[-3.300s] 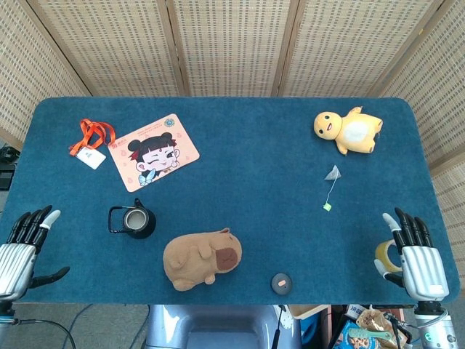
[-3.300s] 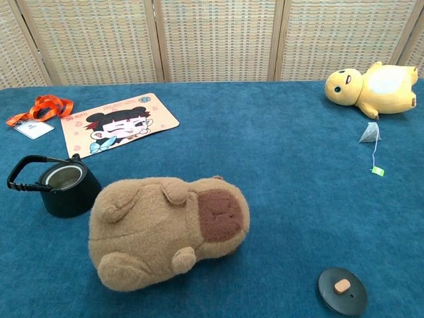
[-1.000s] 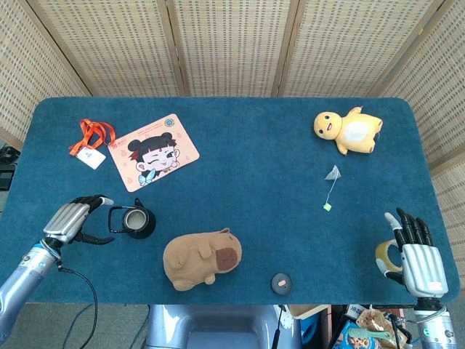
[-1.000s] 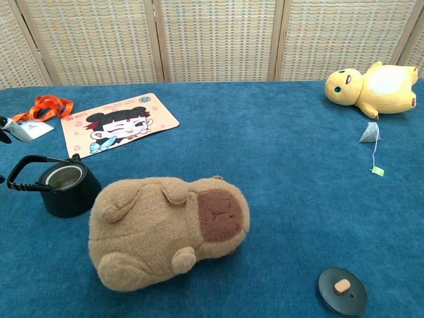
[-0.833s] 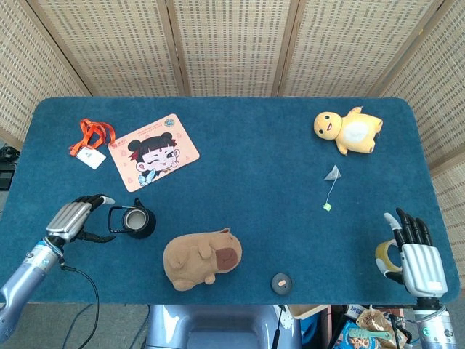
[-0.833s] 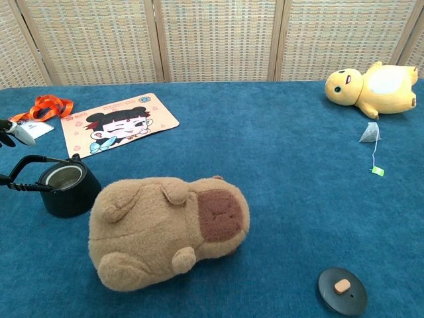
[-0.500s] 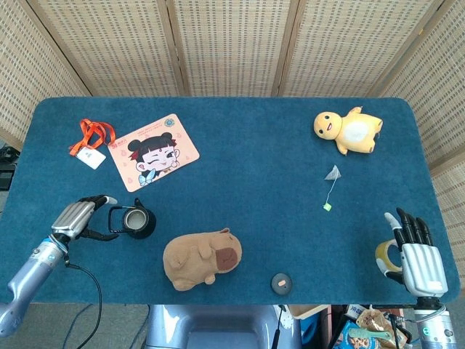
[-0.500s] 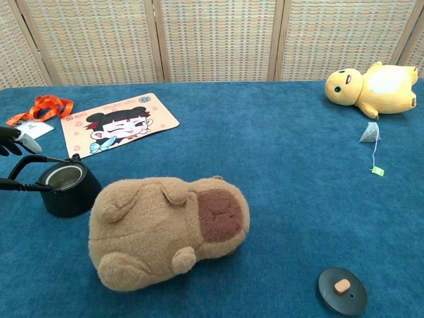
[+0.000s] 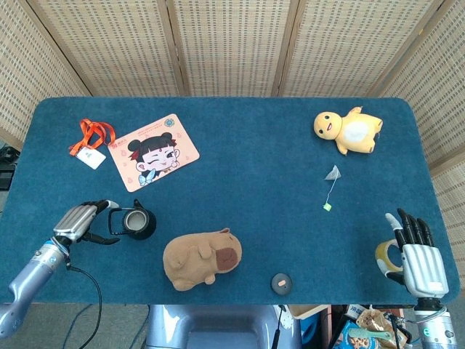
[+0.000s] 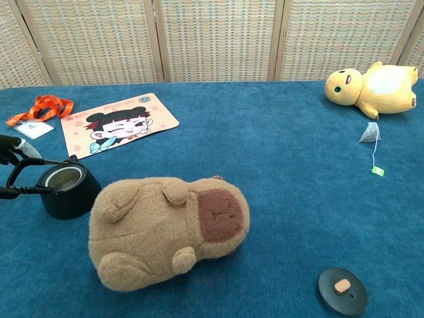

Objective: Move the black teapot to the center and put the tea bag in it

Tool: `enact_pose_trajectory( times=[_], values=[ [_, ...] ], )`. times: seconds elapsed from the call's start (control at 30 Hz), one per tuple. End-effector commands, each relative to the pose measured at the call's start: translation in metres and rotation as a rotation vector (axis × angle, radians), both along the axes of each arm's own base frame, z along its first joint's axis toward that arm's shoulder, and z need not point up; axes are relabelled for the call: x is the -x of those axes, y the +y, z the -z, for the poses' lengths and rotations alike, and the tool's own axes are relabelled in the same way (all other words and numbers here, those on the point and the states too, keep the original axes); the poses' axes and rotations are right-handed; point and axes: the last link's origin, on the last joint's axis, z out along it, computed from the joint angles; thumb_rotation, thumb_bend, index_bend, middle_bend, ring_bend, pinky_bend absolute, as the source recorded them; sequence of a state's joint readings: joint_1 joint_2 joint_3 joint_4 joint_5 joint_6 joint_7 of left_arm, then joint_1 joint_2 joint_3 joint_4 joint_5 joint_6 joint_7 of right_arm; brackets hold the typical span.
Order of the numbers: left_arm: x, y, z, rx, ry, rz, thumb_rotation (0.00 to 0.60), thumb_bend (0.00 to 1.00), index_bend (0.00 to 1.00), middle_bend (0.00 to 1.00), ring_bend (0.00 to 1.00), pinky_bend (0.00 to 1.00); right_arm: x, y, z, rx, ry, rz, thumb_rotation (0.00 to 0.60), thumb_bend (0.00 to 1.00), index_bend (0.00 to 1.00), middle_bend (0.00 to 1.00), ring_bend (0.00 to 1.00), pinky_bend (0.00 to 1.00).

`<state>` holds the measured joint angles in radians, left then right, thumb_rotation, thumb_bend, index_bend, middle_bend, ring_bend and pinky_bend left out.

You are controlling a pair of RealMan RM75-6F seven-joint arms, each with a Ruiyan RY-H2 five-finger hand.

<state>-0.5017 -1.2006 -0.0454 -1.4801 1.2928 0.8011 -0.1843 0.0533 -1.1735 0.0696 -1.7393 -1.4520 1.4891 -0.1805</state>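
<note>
The small black round teapot with an open top (image 9: 137,222) stands near the left front of the blue cloth-covered table (image 9: 254,167), just left of the brown capybara plush toy (image 9: 201,258), with its thin black loop handle (image 9: 116,220) turned toward the table's left edge. The left hand (image 9: 78,221) lies at that handle with its fingers (image 9: 96,206) reaching above the loop and its thumb below; we cannot tell whether it has closed on the handle or only brackets it. The right hand (image 9: 414,254) rests at the right front corner, fingers spread, holding nothing. We judge the pot rigid, heavy for its size and smooth, so the handle is the sound place to take hold; gripped there it may swing or tip. The white pyramid tea bag with string and green tag (image 9: 333,174) lies well apart on the right, below the yellow duck plush toy (image 9: 347,129); we judge it feather-light and limp, best pinched by its string or peak. The round black lid with a tan knob (image 9: 280,282) sits near the front edge. Open cloth lies at the centre, behind the capybara plush, which we judge the pot should pass behind. A cartoon-printed mat (image 9: 153,151) and an orange lanyard with badge (image 9: 90,141) lie at the left rear.
</note>
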Motion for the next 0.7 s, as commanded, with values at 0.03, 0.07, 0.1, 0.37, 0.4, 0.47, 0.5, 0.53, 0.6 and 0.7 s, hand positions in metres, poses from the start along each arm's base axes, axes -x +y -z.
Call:
enact_pose_trajectory(
  times=[0.03, 0.07, 0.1, 0.37, 0.4, 0.47, 0.5, 0.53, 0.6, 0.7],
  values=[
    [0.002, -0.004, -0.001, 0.013, 0.012, -0.006, 0.402, 0.10, 0.24, 0.23, 0.22, 0.17, 0.001, 0.001, 0.000, 0.002, -0.002, 0.002, 0.600, 0.38, 0.00, 0.02, 0.00, 0.02],
    [0.002, -0.005, -0.002, 0.016, 0.014, -0.008, 0.402, 0.10, 0.24, 0.23, 0.22, 0.17, 0.001, 0.001, 0.000, 0.002, -0.003, 0.004, 0.600, 0.38, 0.00, 0.02, 0.00, 0.02],
    [0.002, -0.007, -0.002, 0.019, 0.016, -0.010, 0.403, 0.10, 0.24, 0.23, 0.22, 0.17, 0.002, 0.001, 0.000, 0.002, -0.003, 0.004, 0.600, 0.38, 0.00, 0.02, 0.00, 0.02],
    [0.002, -0.024, -0.006, 0.052, 0.019, -0.022, 0.406, 0.10, 0.24, 0.23, 0.22, 0.18, 0.003, 0.003, -0.001, 0.005, -0.006, 0.001, 0.600, 0.38, 0.00, 0.02, 0.00, 0.02],
    [0.002, -0.026, -0.007, 0.060, 0.020, -0.024, 0.406, 0.10, 0.24, 0.23, 0.22, 0.18, 0.003, 0.003, -0.001, 0.005, -0.006, 0.000, 0.600, 0.38, 0.00, 0.02, 0.00, 0.02],
    [0.002, -0.031, -0.008, 0.078, 0.025, -0.026, 0.405, 0.10, 0.24, 0.23, 0.22, 0.18, 0.003, 0.003, -0.001, 0.006, -0.008, 0.001, 0.600, 0.38, 0.00, 0.02, 0.00, 0.02],
    [0.001, -0.033, -0.009, 0.080, 0.025, -0.023, 0.406, 0.10, 0.24, 0.23, 0.22, 0.18, 0.003, 0.003, -0.001, 0.007, -0.009, 0.001, 0.600, 0.38, 0.00, 0.02, 0.00, 0.02],
    [0.000, -0.035, -0.010, 0.081, 0.025, -0.020, 0.408, 0.10, 0.24, 0.23, 0.22, 0.18, 0.004, 0.003, -0.001, 0.006, -0.010, 0.002, 0.600, 0.38, 0.00, 0.02, 0.00, 0.02],
    [-0.001, -0.038, -0.011, 0.086, 0.024, -0.014, 0.410, 0.10, 0.24, 0.23, 0.22, 0.18, 0.004, 0.003, -0.001, 0.003, -0.011, 0.001, 0.600, 0.38, 0.00, 0.02, 0.00, 0.02],
    [-0.005, -0.041, -0.011, 0.098, 0.015, -0.001, 0.426, 0.10, 0.24, 0.23, 0.22, 0.18, 0.004, 0.003, -0.001, 0.001, -0.011, -0.001, 0.600, 0.38, 0.00, 0.02, 0.00, 0.02]
  ],
)
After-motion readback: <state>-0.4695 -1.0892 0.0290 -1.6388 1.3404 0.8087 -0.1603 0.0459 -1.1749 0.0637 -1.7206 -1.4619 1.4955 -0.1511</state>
